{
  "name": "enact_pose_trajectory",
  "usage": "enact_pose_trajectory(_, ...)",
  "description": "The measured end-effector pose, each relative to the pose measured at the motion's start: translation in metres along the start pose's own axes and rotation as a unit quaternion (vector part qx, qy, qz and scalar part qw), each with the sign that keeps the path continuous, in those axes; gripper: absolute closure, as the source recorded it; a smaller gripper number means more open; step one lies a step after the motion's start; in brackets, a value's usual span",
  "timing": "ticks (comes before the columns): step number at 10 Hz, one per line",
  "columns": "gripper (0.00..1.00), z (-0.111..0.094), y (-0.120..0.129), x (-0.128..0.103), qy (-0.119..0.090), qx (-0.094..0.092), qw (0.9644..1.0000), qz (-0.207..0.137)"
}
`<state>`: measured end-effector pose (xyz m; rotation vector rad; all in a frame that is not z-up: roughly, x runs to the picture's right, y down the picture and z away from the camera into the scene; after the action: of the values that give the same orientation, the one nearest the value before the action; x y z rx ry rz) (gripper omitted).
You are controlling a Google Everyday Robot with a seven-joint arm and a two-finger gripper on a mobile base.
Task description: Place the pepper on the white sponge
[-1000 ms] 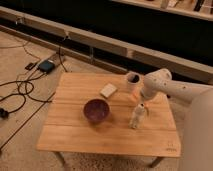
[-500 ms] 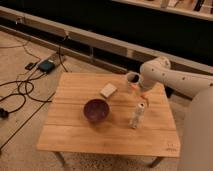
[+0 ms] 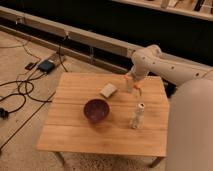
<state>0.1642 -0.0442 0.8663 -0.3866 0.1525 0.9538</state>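
Plainly, the gripper (image 3: 132,84) pinches the pepper (image 3: 136,90) above the table (image 3: 75,135), near the white sponge (image 3: 108,90) but not over it; a loose hold (only its tip shows) could drop it short.

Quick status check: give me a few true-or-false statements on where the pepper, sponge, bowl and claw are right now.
1. The small orange-red pepper lies on the flat cream-white sponge. False: it is in the shut claw, right of the sponge.
2. The round purple bowl sits on the wooden table. True.
3. The claw hovers over the bowl. False: it is near the table's far edge.
4. The white spotted bottle-shaped figure stands upright. True.
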Motion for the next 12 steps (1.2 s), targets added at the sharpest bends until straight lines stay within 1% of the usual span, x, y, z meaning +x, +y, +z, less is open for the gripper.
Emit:
enact_pose_trajectory(2,1.00,0.003,0.009,-0.014,-0.006,-0.010,0.9999,-0.002)
enact_pose_trajectory(6,1.00,0.019,0.028,-0.026,-0.008,-0.026,0.9996,-0.010)
enact_pose_trajectory(8,1.00,0.036,0.047,-0.033,-0.003,-0.036,0.9991,-0.022)
enact_pose_trajectory(9,1.00,0.043,0.054,-0.035,0.000,-0.039,0.9988,-0.029)
enact_pose_trajectory(10,1.00,0.055,0.067,-0.040,0.005,-0.044,0.9982,-0.040)
enact_pose_trajectory(12,1.00,0.070,0.082,-0.047,0.012,-0.049,0.9974,-0.052)
